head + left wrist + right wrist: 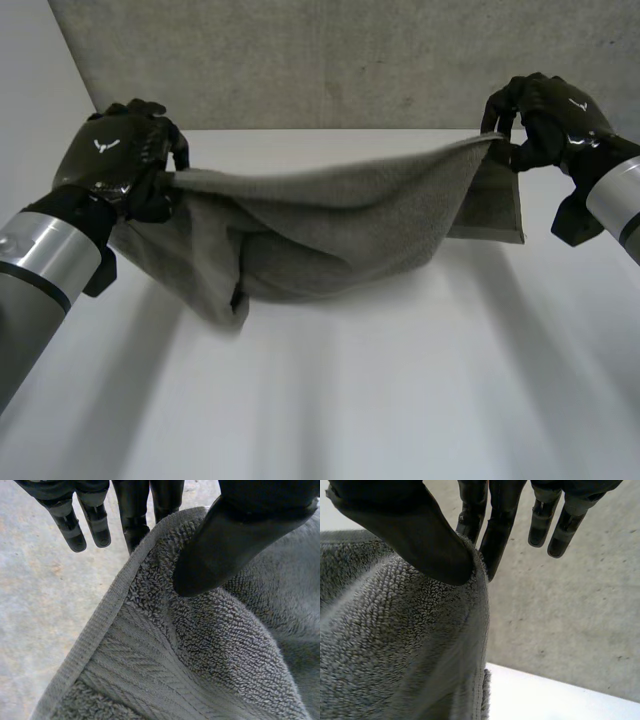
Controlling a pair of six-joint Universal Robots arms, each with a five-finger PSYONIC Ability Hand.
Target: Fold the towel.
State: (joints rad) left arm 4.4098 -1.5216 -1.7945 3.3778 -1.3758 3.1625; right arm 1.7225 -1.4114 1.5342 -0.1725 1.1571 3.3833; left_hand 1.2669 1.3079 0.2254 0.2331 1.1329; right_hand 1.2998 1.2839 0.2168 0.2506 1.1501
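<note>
Above the white surface (420,400) we see a grey-green rectangular terry-cloth towel (330,225) strung between the two hands, sagging in the middle like a shallow hammock. Its long axis runs from 9 o'clock to 3 o'clock in the head view, the 3 o'clock end a little higher. The black left hand (120,160) sits at about 9 o'clock and the black right hand (545,120) at about 2 o'clock, each at one end of the upper edge.

In the left wrist view, the left hand (235,540) pinches the towel (200,655) near its hemmed edge, thumb pressed onto the pile against the fingers behind the cloth, while the other fingers (95,525) stand straight and free of it. In the right wrist view, the right hand (410,530) pinches the towel (395,645) the same way, thumb on top at the edge.

The cloth is thick looped terry with a flat woven band and a stitched hem along the border. In the head view, a doubled fold hangs lowest toward 7 o'clock; we cannot tell whether it touches the surface. A flat panel drops below the right hand. Behind the surface stands a rough, speckled grey wall (350,60).
</note>
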